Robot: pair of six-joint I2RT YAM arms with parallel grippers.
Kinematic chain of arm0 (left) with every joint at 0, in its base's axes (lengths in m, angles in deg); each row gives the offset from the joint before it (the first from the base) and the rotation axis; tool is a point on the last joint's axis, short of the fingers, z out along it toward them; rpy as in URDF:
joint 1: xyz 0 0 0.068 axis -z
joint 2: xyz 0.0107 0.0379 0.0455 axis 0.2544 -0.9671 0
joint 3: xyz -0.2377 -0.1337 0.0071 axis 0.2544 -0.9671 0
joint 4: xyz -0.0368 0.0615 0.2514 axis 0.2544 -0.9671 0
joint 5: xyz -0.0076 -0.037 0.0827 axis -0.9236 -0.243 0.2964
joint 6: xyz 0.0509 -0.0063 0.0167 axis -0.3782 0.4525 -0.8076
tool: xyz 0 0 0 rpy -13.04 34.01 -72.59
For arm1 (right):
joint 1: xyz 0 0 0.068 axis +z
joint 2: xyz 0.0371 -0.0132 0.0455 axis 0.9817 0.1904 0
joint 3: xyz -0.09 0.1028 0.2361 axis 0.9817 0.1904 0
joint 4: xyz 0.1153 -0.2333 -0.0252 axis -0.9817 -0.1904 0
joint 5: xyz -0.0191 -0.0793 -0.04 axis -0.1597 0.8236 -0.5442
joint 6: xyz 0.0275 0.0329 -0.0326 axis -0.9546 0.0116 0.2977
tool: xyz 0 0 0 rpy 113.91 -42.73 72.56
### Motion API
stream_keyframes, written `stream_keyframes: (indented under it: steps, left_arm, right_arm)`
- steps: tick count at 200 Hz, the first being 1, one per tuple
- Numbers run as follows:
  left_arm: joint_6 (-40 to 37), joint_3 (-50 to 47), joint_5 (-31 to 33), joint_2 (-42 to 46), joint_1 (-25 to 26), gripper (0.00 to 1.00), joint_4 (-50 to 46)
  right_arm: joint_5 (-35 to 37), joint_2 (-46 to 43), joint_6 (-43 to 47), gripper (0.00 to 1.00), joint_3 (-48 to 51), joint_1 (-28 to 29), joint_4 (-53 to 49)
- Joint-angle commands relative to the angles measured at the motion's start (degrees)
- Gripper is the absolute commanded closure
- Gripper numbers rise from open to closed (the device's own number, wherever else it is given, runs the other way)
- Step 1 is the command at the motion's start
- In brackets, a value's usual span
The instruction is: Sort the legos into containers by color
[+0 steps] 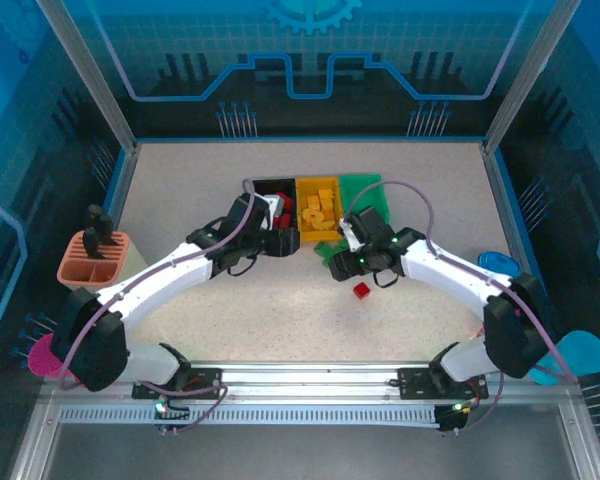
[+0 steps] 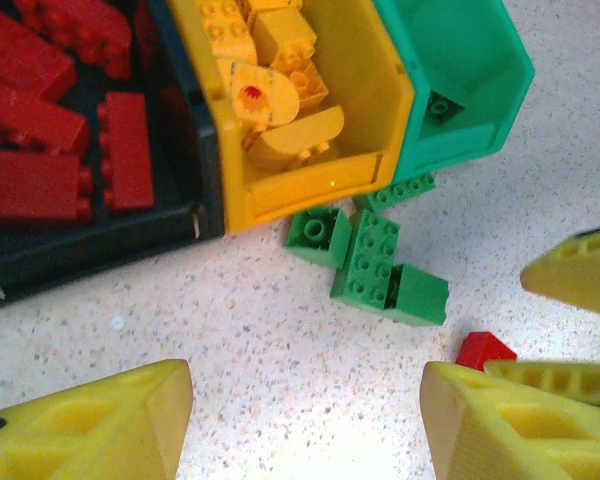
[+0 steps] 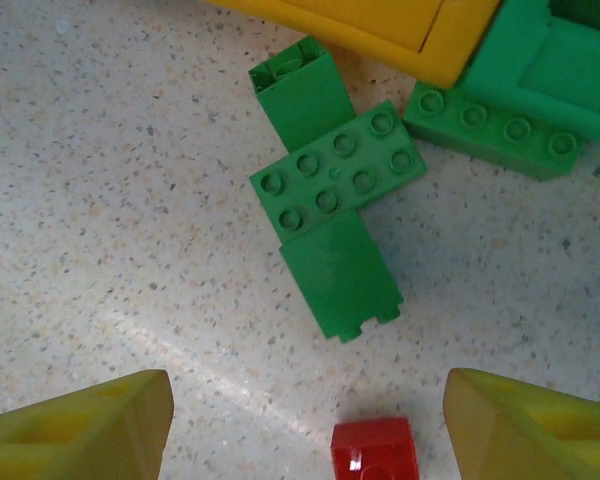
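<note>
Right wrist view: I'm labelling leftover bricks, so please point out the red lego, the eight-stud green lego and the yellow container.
red lego [image 3: 375,450]: right wrist view, middle of its visible face.
eight-stud green lego [image 3: 338,172]: right wrist view, centre of its studded top.
yellow container [image 3: 380,22]: right wrist view, its outer wall.

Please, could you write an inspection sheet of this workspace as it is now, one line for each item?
surface: speckled table, no spill seen.
job's things: black bin holds red legos; yellow bin holds yellow legos; green bin, contents unclear; several green legos and one red lego lie loose on the table.
clutter: orange-topped holder, pink cup, blue cup, all at the edges.
grippers: left pincer open, empty; right pincer open, empty.
cables: a lead runs along each arm; nothing caught.
surroundings: blue panels, metal frame; nothing else seen.
</note>
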Motion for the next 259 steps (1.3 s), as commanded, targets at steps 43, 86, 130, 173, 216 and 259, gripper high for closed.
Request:
stream_keyframes:
  steps: [43,86,130,173,216,259]
  left_arm:
    - [2.58,-8.63,2.14,9.15,0.24,0.37,-0.36]
    - [3.09,-11.85,2.98,12.1,0.2,0.37,-0.52]
    - [3.41,-13.3,3.04,13.05,0.17,0.37,0.06]
    - [3.37,-13.14,2.97,12.54,0.22,0.38,0.7]
    - [3.22,-13.15,3.14,12.57,0.17,0.38,0.43]
    - [3.48,-12.92,2.85,12.79,0.24,0.38,0.44]
  right_arm:
    - [5.47,11.52,7.0,0.3,-8.15,1.16,-3.75]
    - [4.85,17.57,8.04,0.37,-11.17,1.38,-4.49]
    - [5.6,20.46,8.06,0.39,-11.62,1.51,-4.6]
    - [7.03,21.36,7.4,0.54,-11.58,2.25,-5.3]
    - [8.92,17.61,6.72,0.7,-11.4,3.73,-7.09]
    - [9.99,11.15,7.2,0.71,-13.45,3.21,-8.55]
